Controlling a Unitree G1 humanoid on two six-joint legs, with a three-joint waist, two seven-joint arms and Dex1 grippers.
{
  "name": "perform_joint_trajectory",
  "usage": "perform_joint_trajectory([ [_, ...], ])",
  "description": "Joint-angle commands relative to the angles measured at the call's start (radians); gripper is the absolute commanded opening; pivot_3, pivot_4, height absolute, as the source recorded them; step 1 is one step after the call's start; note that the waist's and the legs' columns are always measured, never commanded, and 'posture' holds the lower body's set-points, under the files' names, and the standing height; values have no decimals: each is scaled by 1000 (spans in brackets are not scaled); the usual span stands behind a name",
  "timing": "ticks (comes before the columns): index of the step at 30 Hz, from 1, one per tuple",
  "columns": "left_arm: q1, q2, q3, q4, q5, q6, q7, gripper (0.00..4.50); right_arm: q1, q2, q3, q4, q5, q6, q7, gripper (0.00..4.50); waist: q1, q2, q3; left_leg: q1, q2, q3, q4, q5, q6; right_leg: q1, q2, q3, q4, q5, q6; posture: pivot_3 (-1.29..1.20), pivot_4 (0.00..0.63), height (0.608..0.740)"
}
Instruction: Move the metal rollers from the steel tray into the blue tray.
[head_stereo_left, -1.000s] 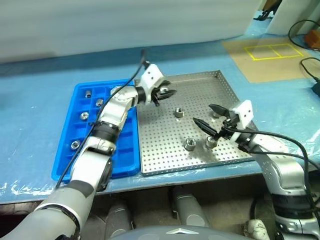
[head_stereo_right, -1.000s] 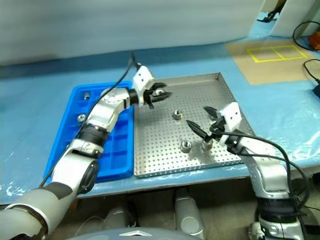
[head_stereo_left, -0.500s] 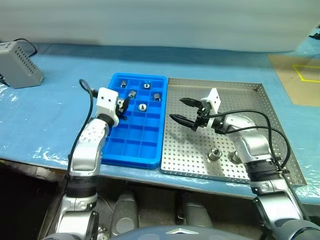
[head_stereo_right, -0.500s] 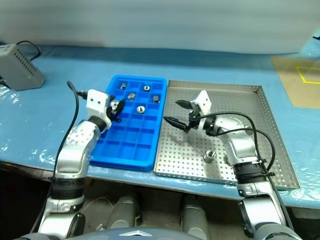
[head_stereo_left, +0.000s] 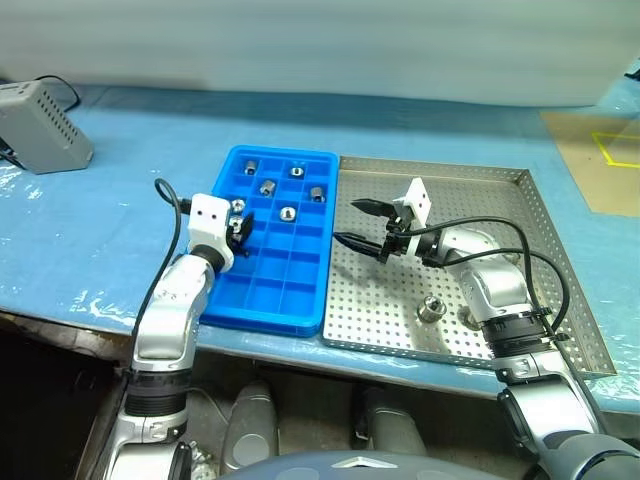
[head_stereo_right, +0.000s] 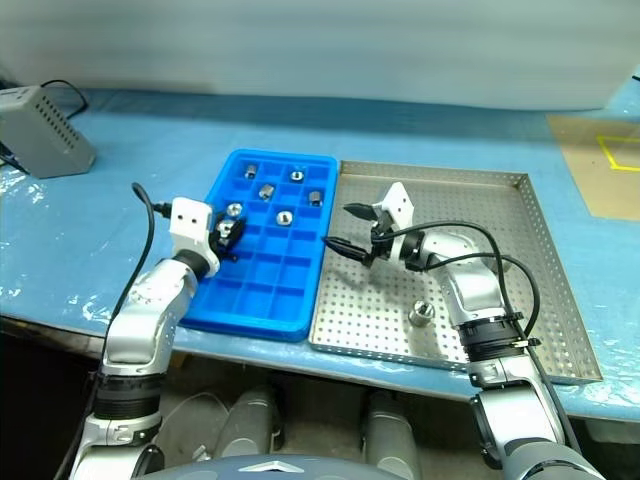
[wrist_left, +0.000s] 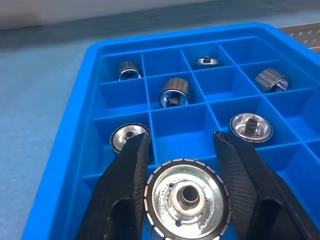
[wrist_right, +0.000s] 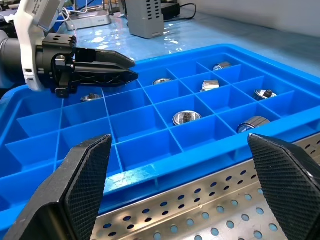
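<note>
Left end effector (wrist_left: 185, 165): closed on one metal roller (wrist_left: 187, 198), held end-on betw. both fingers over near-left part of blue tray (head_stereo_left: 262, 300); prob. poised to drop roller into an empty cell. Level, forward-pointing hold keeps roller clear of cell walls. Nearest filled cell just beyond left fingertip, so release there likely blocked; empty cells directly ahead and to the side look usable.

Blue tray, centre-left on worktop (head_stereo_left: 110, 230): six metal rollers seated in far cells, one per cell, some upright, some on their sides; near rows empty. Grid walls sole obstacle to placement.

Steel tray (head_stereo_left: 560, 320), touching or just beside blue tray's right edge (cannot tell which): perforated base mostly bare; one roller (head_stereo_left: 430, 307) upright near front, at least two more partly hidden behind right forearm. Judged: at least three still to move, task well past halfway.

Right end effector (head_stereo_left: 362, 224): fingers spread wide, holding nothing, hovering over left part of steel tray, aimed toward blue tray. Well apart from remaining rollers, which sit nearer the robot than fingertips; reach back prob. needed for next pick. Own forearm and cable over that zone could obstruct.

Far left, off trays: grey box (head_stereo_left: 40, 125) w/ cable on worktop, well apart, no interference. Yellow-taped panel (head_stereo_left: 610, 150) far right, likewise clear.
</note>
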Motion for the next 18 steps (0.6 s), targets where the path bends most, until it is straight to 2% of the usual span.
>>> perform_joint_trajectory([
  [1,-51,14,-20,44,1,-38,-5,1721,4,-12,-35,-54,13,3,-12,4500,-1,0,0,0,0,0,0,0,0,0,0,0,0,0,0,37,150,740],
  [6,-87,20,-50,116,5,-39,-13,1721,22,-31,-55,-85,21,17,-31,4500,-5,0,0,-1,0,1,0,0,0,-2,0,2,0,0,0,-8,150,740],
  [7,-90,26,-62,128,15,-37,-13,2281,26,-34,-59,-91,22,20,-36,4500,-8,0,0,-2,0,1,0,0,0,-3,0,2,0,0,0,-8,150,740],
  [10,-100,25,-73,142,17,-41,-7,3071,34,-44,-67,-105,21,27,-44,4500,-17,0,0,-4,0,2,0,0,0,-6,0,2,1,0,0,-26,150,740],
  [14,-148,2,-70,163,-11,-56,-12,4487,45,-52,-81,-121,22,32,-57,4500,-25,0,0,-4,0,2,0,0,0,-6,0,2,1,0,0,-72,150,740],
  [18,-242,-38,-84,203,-94,-97,-115,4487,73,-70,-109,-166,26,51,-85,4500,-28,0,0,-5,-1,2,1,0,0,-6,0,3,2,0,0,-153,150,740],
])
